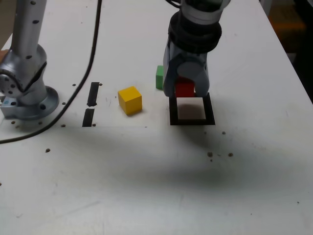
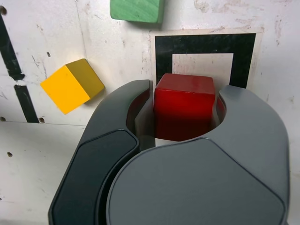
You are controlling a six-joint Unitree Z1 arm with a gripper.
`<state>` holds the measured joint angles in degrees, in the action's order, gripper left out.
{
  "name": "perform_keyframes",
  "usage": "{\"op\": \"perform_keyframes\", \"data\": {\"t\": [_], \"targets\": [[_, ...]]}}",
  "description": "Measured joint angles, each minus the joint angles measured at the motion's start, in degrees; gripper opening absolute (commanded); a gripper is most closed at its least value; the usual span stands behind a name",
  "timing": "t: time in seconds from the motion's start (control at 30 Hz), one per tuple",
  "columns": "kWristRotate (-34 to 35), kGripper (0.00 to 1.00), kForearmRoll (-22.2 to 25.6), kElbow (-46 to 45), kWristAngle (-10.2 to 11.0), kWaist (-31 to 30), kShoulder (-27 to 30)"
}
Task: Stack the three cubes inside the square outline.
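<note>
My gripper (image 1: 186, 90) is shut on the red cube (image 1: 184, 89), which sits between the two grey fingers (image 2: 122, 112) in the wrist view, red cube (image 2: 183, 105). It hangs just above the far edge of the square outline (image 1: 191, 120), whose white inside shows below it; square outline (image 2: 164, 51). The yellow cube (image 1: 130, 100) lies on the table toward the exterior view's left of the outline, yellow cube (image 2: 71, 85). The green cube (image 1: 159, 77) rests behind the gripper, partly hidden by it, green cube (image 2: 137, 9).
Two short black tape strips (image 1: 91, 104) lie toward the exterior view's left of the yellow cube. The arm's silver base (image 1: 27, 93) stands at the far left, with a black cable (image 1: 80, 83) trailing across the white table (image 1: 146, 186).
</note>
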<state>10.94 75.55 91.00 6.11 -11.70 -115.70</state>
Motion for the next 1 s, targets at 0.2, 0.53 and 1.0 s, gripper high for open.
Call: {"op": "perform_keyframes", "data": {"t": [0.2, 0.53, 1.0], "targets": [[-0.78, 0.18, 0.25, 0.97, -0.77, 0.00, -2.60], [-2.33, 0.19, -0.46, 1.24, -1.95, 0.43, -4.61], [-3.11, 0.66, -1.36, 1.70, -2.00, 0.87, -6.15]]}}
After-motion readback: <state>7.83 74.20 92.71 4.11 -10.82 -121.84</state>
